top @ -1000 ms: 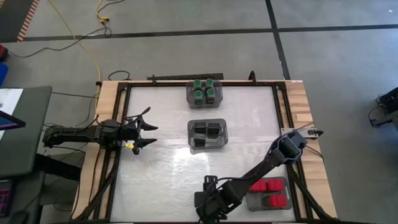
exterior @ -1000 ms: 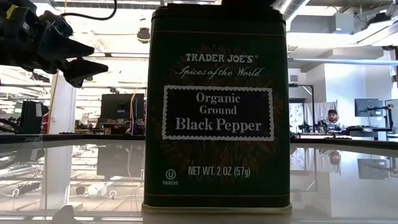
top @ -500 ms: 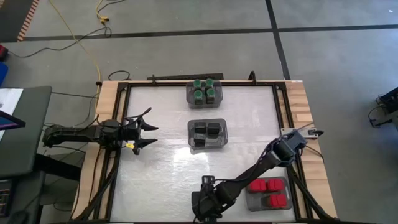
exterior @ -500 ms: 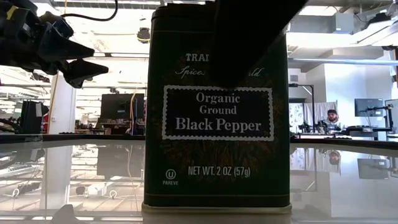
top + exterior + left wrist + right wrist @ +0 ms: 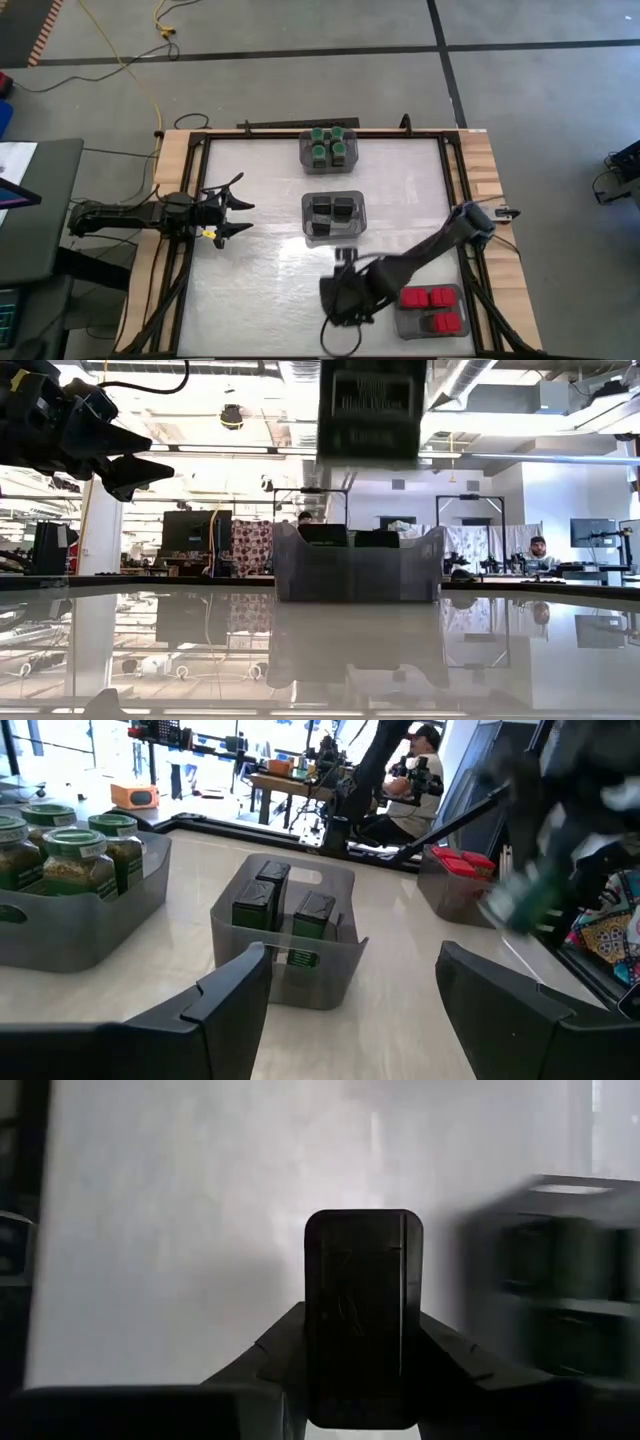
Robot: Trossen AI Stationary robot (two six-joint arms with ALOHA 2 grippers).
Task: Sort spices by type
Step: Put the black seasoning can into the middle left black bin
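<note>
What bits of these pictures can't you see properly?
- Black tin in the right gripper: low view, cut off by the top edge; its label is blurred.
- The same tin in the left wrist view: only a moving blur.
- Middle bin: high view, too small to read any print on its black tins.
- Red tins: high view, the right arm covers part of their bin.
- Left gripper: waits open at the table's left side.
</note>
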